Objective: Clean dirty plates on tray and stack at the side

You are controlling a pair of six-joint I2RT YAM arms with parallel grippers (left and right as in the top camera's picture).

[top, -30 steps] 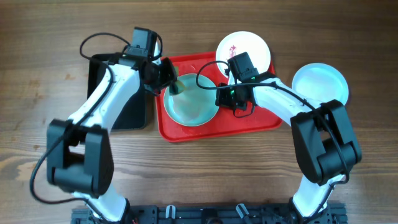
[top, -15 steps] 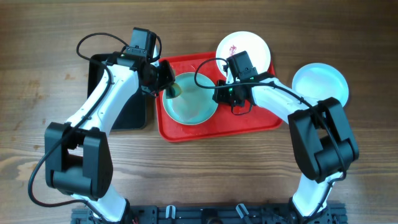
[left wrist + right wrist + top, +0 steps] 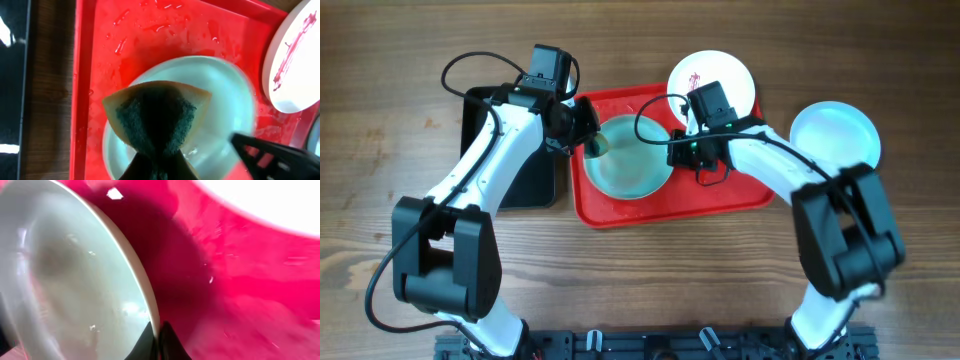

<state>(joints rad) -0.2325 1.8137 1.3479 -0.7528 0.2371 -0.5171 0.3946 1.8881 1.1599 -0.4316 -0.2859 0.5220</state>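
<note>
Nearest the robot's side, the wooden table (image 3: pixel 380 100) is seen bare between the two arm bases. Just beyond it, the red tray (image 3: pixel 720 195) is laid flat, its surface spotted with water drops. To the left of the red tray, a black tray (image 3: pixel 535 180) is partly hidden under the left arm.

In the left half of the red tray a mint-green plate (image 3: pixel 630 165) is set. No red streak is seen on the part of it that shows. The left gripper (image 3: pixel 595 140) is clamped on a sponge (image 3: pixel 603 143), which is pinched into a fan shape with its dark green face showing in the wrist view. The sponge is held over the left edge of the mint-green plate; whether it is pressed against the plate cannot be told.

The right gripper (image 3: pixel 672 150) is closed on the right rim of the mint-green plate, the thin rim being caught between its fingertips.

To the right, off the red tray, a pale plate (image 3: pixel 835 135) is laid alone on the table, with no streak visible.

Farthest away, a white plate (image 3: pixel 715 80) marked with a dark red streak is placed at the far right corner of the red tray, overhanging its rim.
</note>
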